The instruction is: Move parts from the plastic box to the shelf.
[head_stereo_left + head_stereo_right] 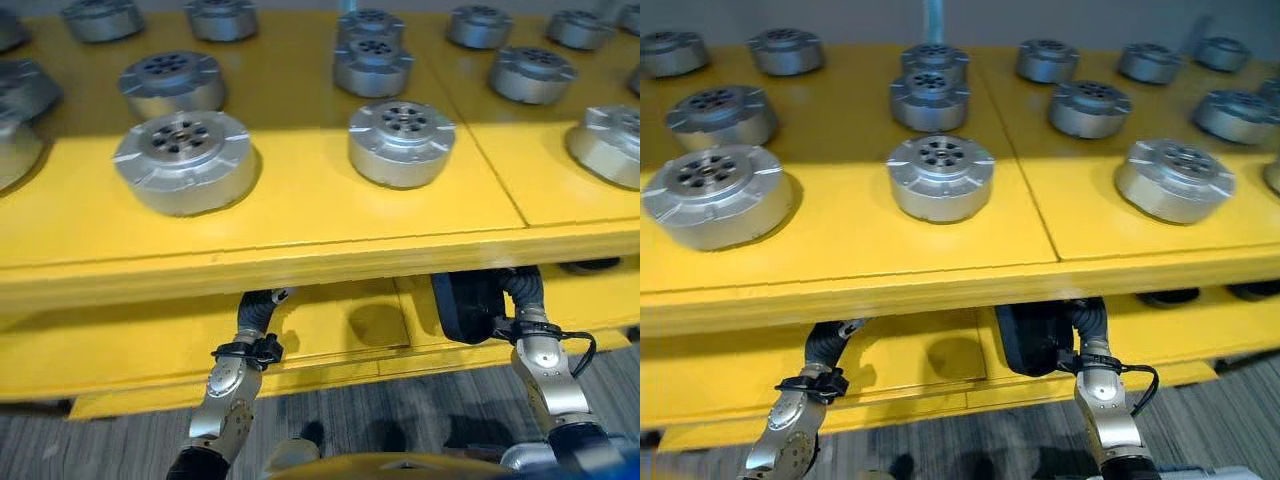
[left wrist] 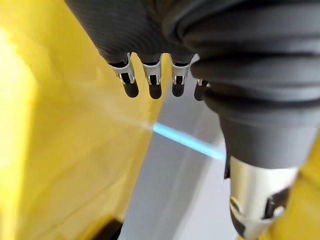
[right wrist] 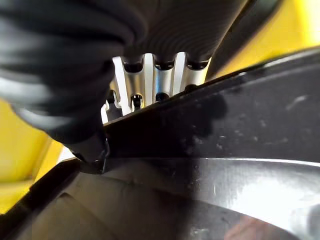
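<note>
Right hand [image 3: 150, 80] curls over the rim of a dark part [image 1: 1032, 335] beneath the yellow shelf [image 1: 300, 215], where many silver parts [image 1: 402, 142] already sit above it, while left hand [image 2: 150, 75] hangs empty, fingers relaxed.

Floor [image 1: 400, 415]: grey, with a streaky plank-like grain of lighter and darker bands, running along the bottom of both eye views. A few dark blotches lie on it near the lower middle. Wall [image 1: 1090, 18]: plain grey, flat and unmarked, a narrow band across the very top of the right eye view, at the far end of the scene. Blue post [image 1: 933, 20]: light blue, upright, slim, standing against the wall a little left of centre; its lower end is hidden. The left wrist view shows a pale grey surface [image 2: 170, 195] crossed by a thin light-blue stripe [image 2: 187, 141]; whether these are the same wall and post cannot be told.
</note>
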Available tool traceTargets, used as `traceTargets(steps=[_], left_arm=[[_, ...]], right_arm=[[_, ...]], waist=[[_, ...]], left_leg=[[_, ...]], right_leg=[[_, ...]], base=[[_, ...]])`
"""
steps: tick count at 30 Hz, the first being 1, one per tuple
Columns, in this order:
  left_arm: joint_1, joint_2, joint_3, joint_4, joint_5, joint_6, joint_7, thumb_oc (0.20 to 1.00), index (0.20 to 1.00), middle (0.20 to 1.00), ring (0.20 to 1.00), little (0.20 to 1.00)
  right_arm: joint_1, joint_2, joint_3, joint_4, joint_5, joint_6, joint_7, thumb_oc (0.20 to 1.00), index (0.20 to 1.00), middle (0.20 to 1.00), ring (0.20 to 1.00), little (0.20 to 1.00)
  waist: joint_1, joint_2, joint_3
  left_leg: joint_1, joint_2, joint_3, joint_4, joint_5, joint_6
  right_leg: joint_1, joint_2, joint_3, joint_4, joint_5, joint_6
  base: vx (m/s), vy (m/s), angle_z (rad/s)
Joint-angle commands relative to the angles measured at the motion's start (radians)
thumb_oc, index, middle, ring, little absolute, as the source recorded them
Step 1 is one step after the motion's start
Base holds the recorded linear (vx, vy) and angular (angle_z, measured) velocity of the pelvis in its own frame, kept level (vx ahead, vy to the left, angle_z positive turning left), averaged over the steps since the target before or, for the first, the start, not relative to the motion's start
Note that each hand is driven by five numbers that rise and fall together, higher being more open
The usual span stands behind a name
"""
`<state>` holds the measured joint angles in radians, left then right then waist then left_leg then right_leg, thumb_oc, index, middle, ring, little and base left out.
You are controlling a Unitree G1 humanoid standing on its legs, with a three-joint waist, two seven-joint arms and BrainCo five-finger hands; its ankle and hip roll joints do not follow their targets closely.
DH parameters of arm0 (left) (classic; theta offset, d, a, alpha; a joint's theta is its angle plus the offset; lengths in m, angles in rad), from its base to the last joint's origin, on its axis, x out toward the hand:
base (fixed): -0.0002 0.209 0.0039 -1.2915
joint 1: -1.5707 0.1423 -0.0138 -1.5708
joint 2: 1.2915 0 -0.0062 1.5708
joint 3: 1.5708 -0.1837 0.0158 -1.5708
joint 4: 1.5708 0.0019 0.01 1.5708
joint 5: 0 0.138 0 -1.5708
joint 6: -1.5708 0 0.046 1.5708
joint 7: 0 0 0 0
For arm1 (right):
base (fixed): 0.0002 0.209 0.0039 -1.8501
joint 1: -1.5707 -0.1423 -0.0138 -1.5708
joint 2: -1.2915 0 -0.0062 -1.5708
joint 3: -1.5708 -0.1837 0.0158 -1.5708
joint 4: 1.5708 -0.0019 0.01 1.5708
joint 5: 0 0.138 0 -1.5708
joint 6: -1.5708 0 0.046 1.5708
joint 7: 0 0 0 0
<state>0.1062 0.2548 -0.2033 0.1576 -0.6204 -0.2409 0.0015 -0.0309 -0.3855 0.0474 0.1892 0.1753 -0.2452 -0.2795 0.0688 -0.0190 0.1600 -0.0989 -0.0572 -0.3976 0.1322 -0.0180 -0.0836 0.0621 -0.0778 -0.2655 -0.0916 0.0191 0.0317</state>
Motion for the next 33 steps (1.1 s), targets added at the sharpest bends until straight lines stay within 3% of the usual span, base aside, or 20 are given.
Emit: traceTargets(steps=[1,2,3,4,5,6,9,10,14,15,16,17,22,33], left_arm=[[-0.062,0.044,0.005,-0.030,-0.027,-0.038,-0.020,1.000,1.000,1.000,1.000,1.000],[-0.062,0.043,0.006,-0.030,-0.027,-0.038,-0.020,1.000,1.000,1.000,1.000,1.000],[-0.047,0.043,0.012,-0.040,-0.026,-0.040,-0.018,1.000,1.000,1.000,1.000,1.000],[-0.047,0.043,0.012,-0.041,-0.026,-0.040,-0.018,1.000,1.000,1.000,1.000,1.000],[-0.044,0.042,0.011,-0.044,-0.033,-0.038,-0.019,1.000,1.000,1.000,1.000,1.000],[-0.043,0.041,0.001,-0.050,-0.041,-0.030,-0.019,1.000,1.000,1.000,1.000,1.000],[-0.029,0.053,0.002,-0.051,-0.042,-0.030,-0.024,1.000,1.000,1.000,1.000,1.000],[-0.036,0.073,0.003,-0.049,-0.039,-0.034,-0.027,1.000,1.000,1.000,1.000,1.000],[-0.040,0.087,0.005,-0.047,-0.036,-0.039,-0.027,1.000,1.000,1.000,1.000,1.000],[-0.050,0.100,0.008,-0.051,-0.028,-0.040,-0.022,1.000,1.000,1.000,1.000,1.000],[-0.051,0.101,0.009,-0.051,-0.028,-0.040,-0.022,1.000,1.000,1.000,1.000,1.000],[-0.070,0.119,0.008,-0.051,-0.023,-0.041,-0.012,1.000,1.000,1.000,1.000,1.000],[-0.113,0.156,-0.015,-0.066,-0.023,-0.038,0.006,1.000,1.000,1.000,1.000,1.000],[-0.165,0.192,-0.061,-0.090,-0.040,-0.040,0.042,1.000,1.000,1.000,1.000,1.000]], right_arm=[[-0.067,-0.067,-0.036,-0.064,0.015,-0.092,-0.022,0.200,0.200,0.200,0.200,0.200],[-0.069,-0.068,-0.035,-0.063,0.015,-0.093,-0.022,0.200,0.200,0.200,0.200,0.200],[-0.089,-0.059,-0.012,-0.064,0.010,-0.087,-0.009,0.200,0.200,0.200,0.200,0.200],[-0.089,-0.059,-0.012,-0.064,0.010,-0.087,-0.009,0.200,0.200,0.200,0.200,0.200],[-0.096,-0.059,-0.007,-0.061,0.008,-0.085,-0.010,0.200,0.200,0.200,0.200,0.200],[-0.106,-0.061,-0.002,-0.051,0.018,-0.077,-0.023,0.200,0.200,0.200,0.200,0.200],[-0.119,-0.061,0.007,-0.048,0.022,-0.071,-0.024,0.200,0.200,0.200,0.200,0.200],[-0.134,-0.065,0.000,-0.042,0.021,-0.065,-0.032,0.200,0.200,0.200,0.200,0.200],[-0.165,-0.056,0.010,-0.021,0.022,-0.057,-0.035,0.200,0.200,0.200,0.200,0.200],[-0.199,-0.056,0.026,-0.009,0.019,-0.048,-0.035,0.200,0.200,0.200,0.200,0.200],[-0.201,-0.056,0.027,-0.008,0.019,-0.048,-0.035,0.200,0.200,0.200,0.200,0.200],[-0.285,-0.058,0.061,0.020,0.017,-0.037,-0.038,0.200,0.200,0.200,0.200,0.200],[-0.471,-0.081,0.126,0.130,0.033,-0.008,-0.069,0.200,0.200,0.200,0.200,0.200],[-0.797,-0.166,0.203,0.340,0.047,0.029,-0.116,0.200,0.200,0.200,0.200,0.200]], waist=[[-0.031,-0.031,0.006],[-0.027,-0.030,0.007],[-0.024,-0.030,0.009],[-0.023,-0.029,0.010],[-0.026,-0.023,0.013],[-0.046,0.012,0.027],[-0.043,0.034,0.041],[-0.035,0.028,0.078],[-0.024,0.019,0.094],[-0.018,0.007,0.101],[-0.017,0.006,0.101],[-0.007,-0.008,0.110],[0.017,-0.025,0.139],[0.027,-0.013,0.197]], left_leg=[[-0.076,0.114,0.175,0.044,0.065,-0.013],[-0.075,0.117,0.179,0.046,0.061,-0.013],[-0.020,0.181,0.159,0.080,0.013,-0.013],[-0.019,0.181,0.160,0.080,0.013,-0.014],[-0.004,0.211,0.166,0.075,0.012,-0.011],[0.015,0.304,0.230,0.018,0.063,-0.017],[0.031,0.302,0.249,-0.015,0.049,-0.024],[-0.008,0.247,0.265,0.070,-0.002,-0.027],[-0.023,0.211,0.283,0.122,-0.051,-0.027],[-0.059,0.188,0.296,0.206,-0.101,-0.023],[-0.062,0.188,0.297,0.211,-0.104,-0.023],[-0.118,0.177,0.301,0.323,-0.164,-0.014],[-0.203,0.175,0.291,0.468,-0.235,-0.003],[-0.346,0.168,0.275,0.622,-0.290,0.013]], right_leg=[[-0.039,-0.050,0.024,0.205,-0.085,0.014],[-0.041,-0.049,0.029,0.209,-0.087,0.014],[-0.070,-0.061,0.057,0.257,-0.094,0.015],[-0.070,-0.061,0.058,0.258,-0.095,0.015],[-0.081,-0.066,0.056,0.278,-0.101,0.019],[-0.096,-0.099,0.026,0.333,-0.119,0.038],[-0.125,-0.119,0.027,0.384,-0.123,0.048],[-0.115,-0.173,0.018,0.397,-0.111,0.064],[-0.108,-0.213,0.027,0.391,-0.099,0.086],[-0.117,-0.247,0.034,0.410,-0.099,0.099],[-0.120,-0.248,0.036,0.413,-0.100,0.099],[-0.160,-0.267,0.060,0.470,-0.118,0.106],[-0.242,-0.273,0.100,0.588,-0.165,0.100],[-0.406,-0.266,0.155,0.765,-0.233,0.068]], base=[[-0.12,0.040,1.09],[-0.08,0.059,0.66],[-0.03,0.044,0.09],[-0.04,0.082,-0.39],[-0.02,0.259,-0.38],[-0.02,0.255,-0.08],[-0.03,0.334,0.28],[0.00,0.213,0.06],[0.01,0.228,0.32],[0.02,0.150,0.25],[0.03,0.262,0.13],[0.01,0.120,0.04],[-0.01,0.054,-0.23],[-0.05,0.012,-0.03]])
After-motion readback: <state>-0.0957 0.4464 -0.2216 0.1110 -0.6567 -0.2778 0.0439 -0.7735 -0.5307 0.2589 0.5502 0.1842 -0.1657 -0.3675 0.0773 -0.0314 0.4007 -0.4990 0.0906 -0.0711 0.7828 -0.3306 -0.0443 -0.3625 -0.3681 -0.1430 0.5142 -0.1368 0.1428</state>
